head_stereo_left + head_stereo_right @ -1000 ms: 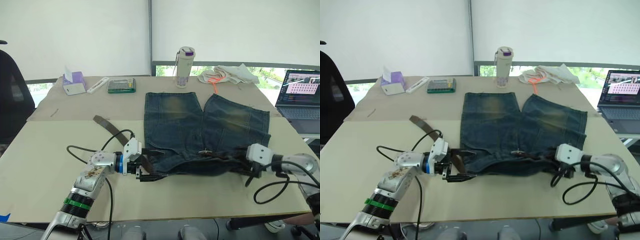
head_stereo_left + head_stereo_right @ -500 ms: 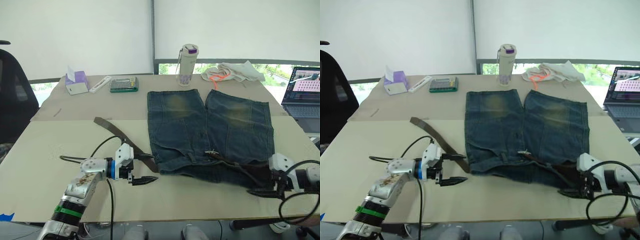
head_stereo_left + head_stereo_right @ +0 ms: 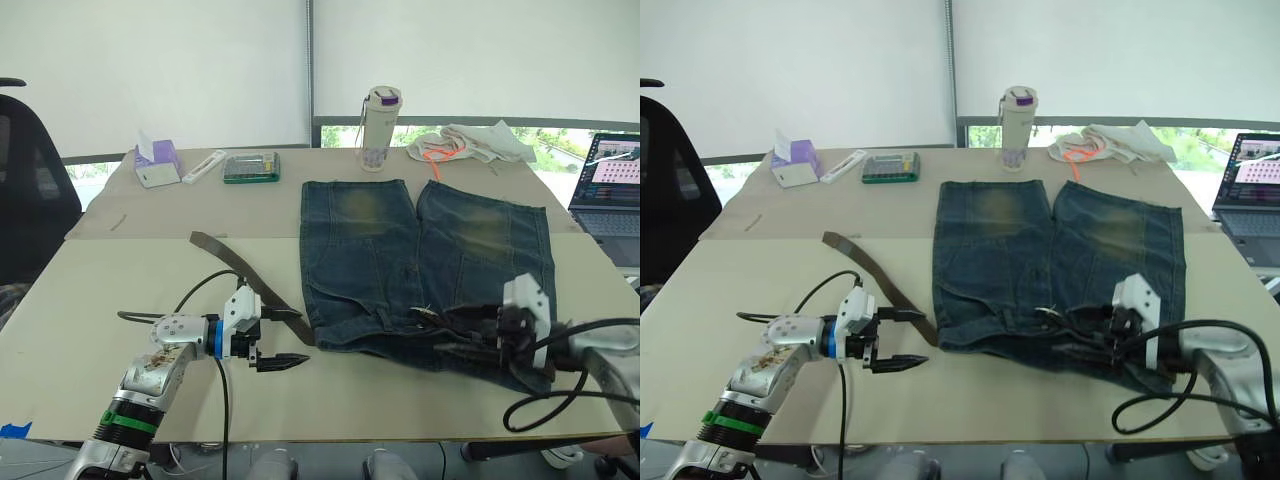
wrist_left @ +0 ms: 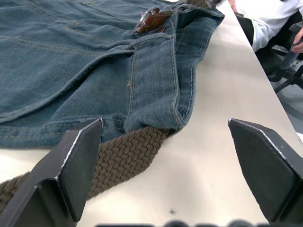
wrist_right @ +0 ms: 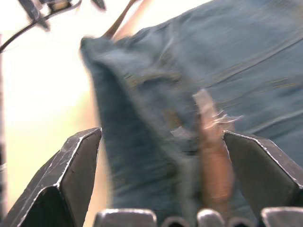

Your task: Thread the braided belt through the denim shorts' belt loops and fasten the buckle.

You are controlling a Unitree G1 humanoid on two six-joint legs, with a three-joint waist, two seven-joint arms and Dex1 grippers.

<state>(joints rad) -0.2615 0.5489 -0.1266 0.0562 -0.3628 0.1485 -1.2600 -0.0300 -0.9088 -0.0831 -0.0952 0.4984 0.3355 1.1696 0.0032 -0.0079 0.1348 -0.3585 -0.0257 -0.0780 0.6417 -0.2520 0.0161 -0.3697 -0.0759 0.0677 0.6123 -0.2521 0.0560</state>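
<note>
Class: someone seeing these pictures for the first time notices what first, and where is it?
The faded blue denim shorts spread flat mid-table, waistband toward the robot. A dark brown braided belt trails out to their left, beside the open left pincer. The open right pincer faces the waistband from the right.

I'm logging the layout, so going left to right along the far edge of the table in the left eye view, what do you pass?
Tissue box → white remote-like stick → green calculator → bottle with a purple cap → white cloth with orange cord → laptop.
</note>
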